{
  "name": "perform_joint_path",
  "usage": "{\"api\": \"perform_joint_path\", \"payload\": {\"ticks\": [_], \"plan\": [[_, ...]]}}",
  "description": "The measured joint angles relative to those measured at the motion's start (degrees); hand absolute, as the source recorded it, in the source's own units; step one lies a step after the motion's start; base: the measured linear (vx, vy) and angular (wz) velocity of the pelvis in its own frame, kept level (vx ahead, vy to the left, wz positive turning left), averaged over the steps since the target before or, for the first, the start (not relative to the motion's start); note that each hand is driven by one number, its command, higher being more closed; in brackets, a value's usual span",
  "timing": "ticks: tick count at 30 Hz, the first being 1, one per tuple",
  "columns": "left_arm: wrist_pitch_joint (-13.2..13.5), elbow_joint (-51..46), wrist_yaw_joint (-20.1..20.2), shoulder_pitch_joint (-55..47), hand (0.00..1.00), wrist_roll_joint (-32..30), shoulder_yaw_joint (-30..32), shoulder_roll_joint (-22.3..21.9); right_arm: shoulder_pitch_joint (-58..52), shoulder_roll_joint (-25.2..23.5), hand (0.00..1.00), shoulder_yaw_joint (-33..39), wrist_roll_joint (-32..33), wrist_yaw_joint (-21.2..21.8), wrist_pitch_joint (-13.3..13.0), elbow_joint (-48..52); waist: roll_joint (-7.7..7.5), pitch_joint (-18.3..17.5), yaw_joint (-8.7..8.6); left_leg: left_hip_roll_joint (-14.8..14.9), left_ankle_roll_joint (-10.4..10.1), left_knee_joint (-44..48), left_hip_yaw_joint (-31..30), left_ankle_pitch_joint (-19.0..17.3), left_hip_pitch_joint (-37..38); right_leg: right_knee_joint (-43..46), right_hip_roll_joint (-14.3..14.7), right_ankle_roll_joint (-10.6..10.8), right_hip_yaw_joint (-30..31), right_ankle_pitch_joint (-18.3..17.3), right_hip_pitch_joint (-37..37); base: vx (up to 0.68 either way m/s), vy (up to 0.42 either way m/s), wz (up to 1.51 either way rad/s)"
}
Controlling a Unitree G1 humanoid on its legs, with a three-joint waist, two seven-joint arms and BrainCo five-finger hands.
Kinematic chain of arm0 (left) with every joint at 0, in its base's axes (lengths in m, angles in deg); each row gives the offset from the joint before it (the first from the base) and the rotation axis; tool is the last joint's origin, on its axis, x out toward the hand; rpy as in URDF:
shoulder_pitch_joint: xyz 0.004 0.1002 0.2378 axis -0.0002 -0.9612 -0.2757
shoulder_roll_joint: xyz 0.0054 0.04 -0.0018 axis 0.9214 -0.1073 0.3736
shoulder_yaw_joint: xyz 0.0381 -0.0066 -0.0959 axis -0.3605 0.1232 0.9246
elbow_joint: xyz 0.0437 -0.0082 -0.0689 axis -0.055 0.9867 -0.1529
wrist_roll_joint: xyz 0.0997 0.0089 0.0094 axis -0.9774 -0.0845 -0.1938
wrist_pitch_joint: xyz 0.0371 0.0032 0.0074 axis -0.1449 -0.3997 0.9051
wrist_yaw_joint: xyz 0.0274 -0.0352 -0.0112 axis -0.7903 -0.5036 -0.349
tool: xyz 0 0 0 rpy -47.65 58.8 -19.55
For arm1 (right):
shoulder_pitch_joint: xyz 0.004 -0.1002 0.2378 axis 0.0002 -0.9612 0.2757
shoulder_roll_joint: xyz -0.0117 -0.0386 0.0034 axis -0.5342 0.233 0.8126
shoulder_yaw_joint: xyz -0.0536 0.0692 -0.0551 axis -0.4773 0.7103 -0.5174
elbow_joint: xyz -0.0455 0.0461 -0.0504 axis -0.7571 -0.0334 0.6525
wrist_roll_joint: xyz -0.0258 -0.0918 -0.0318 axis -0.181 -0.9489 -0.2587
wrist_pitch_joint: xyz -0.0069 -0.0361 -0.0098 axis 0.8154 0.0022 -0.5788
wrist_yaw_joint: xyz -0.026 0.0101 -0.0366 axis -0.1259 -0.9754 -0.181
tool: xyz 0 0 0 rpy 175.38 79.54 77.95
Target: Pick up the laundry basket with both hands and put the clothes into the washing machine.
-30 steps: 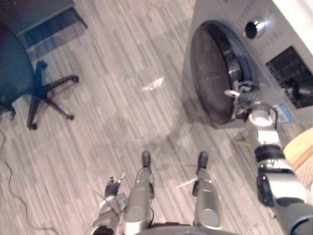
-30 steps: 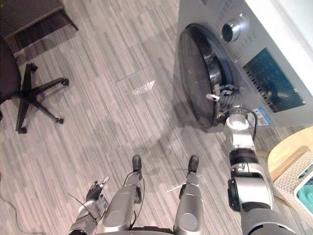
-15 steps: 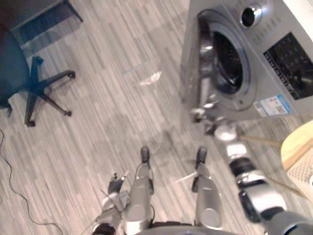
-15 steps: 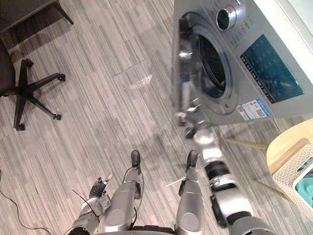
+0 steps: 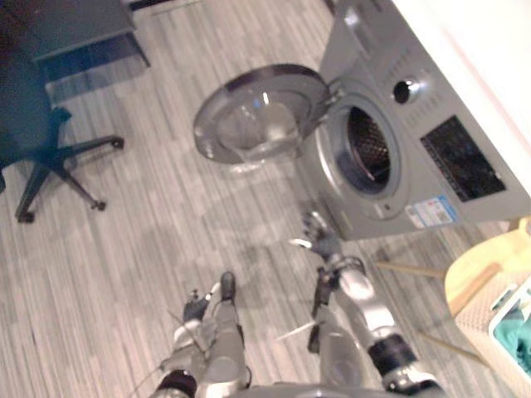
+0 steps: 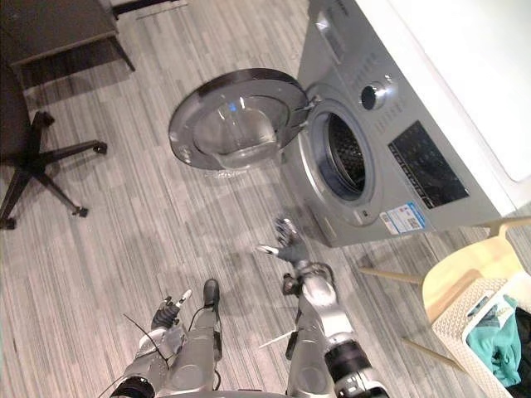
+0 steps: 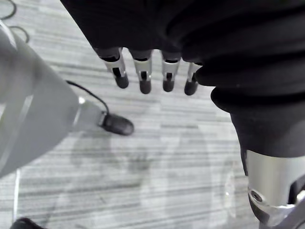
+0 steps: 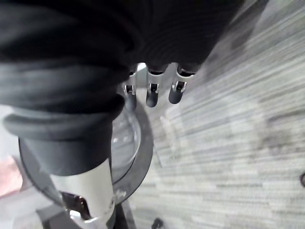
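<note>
i can't read any text from here. the washing machine [image 6: 390, 133] carries a small blue-and-white sticker [image 6: 401, 220] just below its dark control panel [image 6: 427, 166], but the print on both is too small to make out.

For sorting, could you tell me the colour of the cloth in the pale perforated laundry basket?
Teal cloth; the right eye view shows it best.

Washing machine [image 6: 348, 58]: satin silver-grey casing, smooth. Door [image 6: 236, 116]: glossy dark rim, clear shiny bowl. Drum [image 6: 347, 157]: perforated bright metal. Floor [image 6: 124, 224]: matt grey wood-grain planks. Laundry basket [image 6: 455, 319]: cream latticed plastic. Clothes [image 6: 498, 340]: teal soft cloth. Chair [image 6: 465, 278]: pale smooth wood. Right hand [image 6: 289, 243]: silver metallic fingers, dark tips, ribbed matt cover.
</note>
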Motion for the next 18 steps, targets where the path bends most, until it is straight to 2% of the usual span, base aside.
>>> {"api": "perform_joint_path", "payload": {"ticks": [2, 5, 7, 10, 11, 14, 16, 18], "plan": [[0.04, -0.27, -0.01, 2.47, 0.0, -0.13, 0.04, 0.25, -3.53, 0.82, 0.0, 3.13, -0.01, 0.08, 0.0, 0.24, 0.13, -0.25, -0.17, 0.17, -0.12, -0.02, 1.58, -0.33, -0.19, -0.07, 0.2, -0.01, 1.56, 0.07, -1.32, -0.07, 0.001, -0.44], [0.12, -0.2, -0.19, 7.9, 0.0, -0.62, 0.14, 2.65, -7.43, 1.7, 0.0, 8.86, -0.11, -0.06, 0.1, -0.84, -0.01, -0.38, -2.53, 0.58, -0.1, -0.02, 4.23, -0.34, -0.95, -0.2, 0.72, -0.02, 3.93, 0.08, -3.74, -0.06, -0.009, -0.39], [0.15, -0.01, -0.9, 11.15, 0.0, -1.14, 0.37, 4.93, -9.78, 1.79, 0.0, 11.0, -0.1, -0.26, 0.32, -1.11, -0.29, -0.54, -3.26, 1.0, -0.14, -0.36, 5.93, -0.36, -1.11, -0.14, 1.16, -0.15, 5.44, 0.37, -5.38, -0.04, -0.03, -0.56], [0.27, 2.16, -1.44, 15.43, 0.0, -1.01, 2.88, 8.55, -13.24, 1.8, 0.0, 11.59, -0.08, -0.29, 0.57, -1.43, -0.87, -0.83, -5.08, 1.62, -0.68, -0.4, 8.04, -0.53, -1.29, -0.14, 1.9, -0.39, 7.32, 1.42, -7.2, -0.01, -0.046, -0.46], [0.21, 4.03, -1.72, 18.41, 0.0, -0.86, 4.46, 10.85, -14.7, 1.64, 0.0, 11.23, -0.07, -0.23, 0.89, -1.46, -1.57, -0.77, -6.03, 2.15, -0.88, -0.4, 9.37, -0.65, -1.31, -0.14, 2.59, -0.59, 8.45, 1.65, -8.17, 0.01, -0.05, -0.41], [0.02, 7.69, -2.37, 23.72, 0.0, -0.01, 4.57, 15.46, -16.87, 0.72, 0.0, 11.15, -0.04, -0.14, 1.15, -1.46, -3.29, -0.76, -6.47, 2.84, -1.28, -0.4, 11.51, -0.94, -1.81, -0.26, 3.3, -1.53, 10.21, 3.53, -10.29, 0.01, -0.039, -0.43], [-0.36, 10.02, -2.39, 27.67, 0.0, 0.18, 4.58, 18.98, -17.41, 0.16, 0.0, 11.19, 0.11, -0.03, 1.19, -1.7, -4.21, -0.67, -7.73, 3.32, -1.24, -0.37, 11.76, -0.83, -2.85, -0.57, 3.98, -1.9, 10.32, 4.01, -11.33, 0.01, -0.033, -0.17], [-0.94, 11.67, -2.44, 30.72, 0.0, 0.18, 4.58, 21.44, -17.55, -0.73, 0.0, 11.32, 1.0, -0.16, 1.14, -1.94, -5.22, -0.55, -8.21, 3.41, -1.29, -0.06, 12.04, -0.62, -3.02, -1.47, 4.05, -2.46, 10.69, 4.84, -11.38, 0.01, -0.003, -0.11]]}}
